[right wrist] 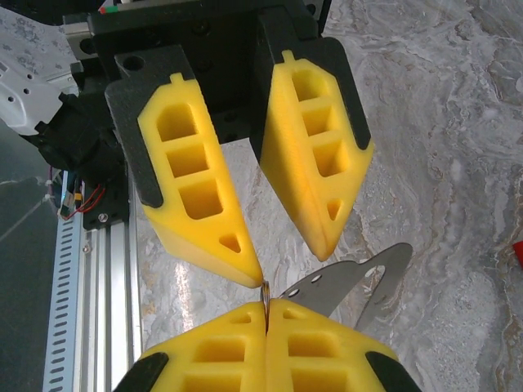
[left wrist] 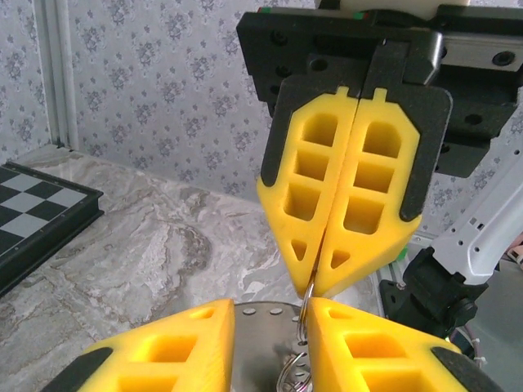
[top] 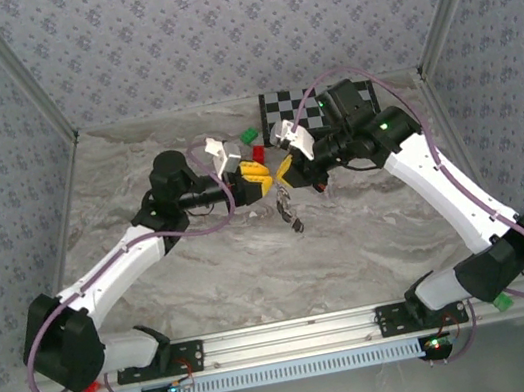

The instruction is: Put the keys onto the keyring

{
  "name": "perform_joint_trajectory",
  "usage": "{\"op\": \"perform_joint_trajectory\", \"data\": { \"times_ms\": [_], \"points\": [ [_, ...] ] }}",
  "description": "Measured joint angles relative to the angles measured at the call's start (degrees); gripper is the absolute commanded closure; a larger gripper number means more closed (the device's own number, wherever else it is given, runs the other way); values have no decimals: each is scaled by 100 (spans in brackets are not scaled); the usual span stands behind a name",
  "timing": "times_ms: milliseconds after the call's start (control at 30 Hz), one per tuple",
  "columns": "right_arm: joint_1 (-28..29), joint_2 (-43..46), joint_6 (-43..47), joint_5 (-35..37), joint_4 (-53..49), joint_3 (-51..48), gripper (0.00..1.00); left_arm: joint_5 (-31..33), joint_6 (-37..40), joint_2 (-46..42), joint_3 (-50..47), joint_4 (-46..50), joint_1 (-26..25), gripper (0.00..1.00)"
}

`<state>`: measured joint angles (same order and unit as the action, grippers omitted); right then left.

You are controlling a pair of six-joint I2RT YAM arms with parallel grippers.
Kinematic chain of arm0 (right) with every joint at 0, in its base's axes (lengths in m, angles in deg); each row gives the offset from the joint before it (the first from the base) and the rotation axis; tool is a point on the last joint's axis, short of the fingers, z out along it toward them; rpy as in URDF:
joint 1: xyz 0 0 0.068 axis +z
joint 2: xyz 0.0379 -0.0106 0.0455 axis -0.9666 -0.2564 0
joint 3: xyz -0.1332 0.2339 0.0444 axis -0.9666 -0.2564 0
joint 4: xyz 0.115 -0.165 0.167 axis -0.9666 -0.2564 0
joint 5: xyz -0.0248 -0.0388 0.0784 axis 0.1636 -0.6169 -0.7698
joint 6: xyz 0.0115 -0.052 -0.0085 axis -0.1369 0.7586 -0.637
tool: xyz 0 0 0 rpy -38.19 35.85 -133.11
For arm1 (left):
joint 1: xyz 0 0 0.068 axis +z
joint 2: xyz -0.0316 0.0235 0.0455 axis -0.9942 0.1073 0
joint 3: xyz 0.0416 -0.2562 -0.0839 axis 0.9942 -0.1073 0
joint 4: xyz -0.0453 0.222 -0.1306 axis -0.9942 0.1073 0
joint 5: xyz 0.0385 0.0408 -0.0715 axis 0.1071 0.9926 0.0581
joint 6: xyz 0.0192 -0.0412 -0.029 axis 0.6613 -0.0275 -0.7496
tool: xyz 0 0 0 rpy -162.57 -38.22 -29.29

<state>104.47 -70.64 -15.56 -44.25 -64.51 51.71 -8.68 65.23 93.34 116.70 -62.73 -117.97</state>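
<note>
The ring (left wrist: 296, 369), a thin coil of silvery wire, hangs in the air over the middle of the desk (top: 194, 269). The right gripper (left wrist: 315, 284) pinches it at the top, its pads (right wrist: 221, 351) pressed flat together on the wire. The left gripper (right wrist: 291, 265) faces it tip to tip with its fingers (right wrist: 196, 188) spread. The ring sits in the gap between them, and in the right wrist view one fingertip just touches the wire.

All the pads are yellow wedges moulded with hollow cells and backed in black. A flat silvery plate (right wrist: 359, 282) with small holes and a slot hangs from the ring.

In the top view the keys (top: 292, 217) are a small dark bundle hanging below the two grippers, on the ring.

The desk has a grey-veined marble look. At its far edge lies a black-and-white checked board (top: 289, 108), with a green block (top: 250, 136) and a red block (top: 259, 152) near it.
</note>
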Motion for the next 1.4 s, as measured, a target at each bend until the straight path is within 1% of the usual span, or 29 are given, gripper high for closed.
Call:
{"op": "perform_joint_trajectory", "data": {
  "times_ms": [267, 500, 867, 1400],
  "points": [
    [66, -37, 0, 0, 0, 2, 100, -39, 63, 37, 61, 48, -61, 71],
    [79, -48, 0, 46, -66, 4, 100, -111, 166, 101, 138, 208, -76, 73],
    [76, -48, 0, 55, -179, 4, 100, -321, 304, 232, 321, 542, -74, 70],
    [66, 7, -2, 44, -96, -81, 100, -356, 341, 236, 341, 610, -46, 70]
  ]
}}
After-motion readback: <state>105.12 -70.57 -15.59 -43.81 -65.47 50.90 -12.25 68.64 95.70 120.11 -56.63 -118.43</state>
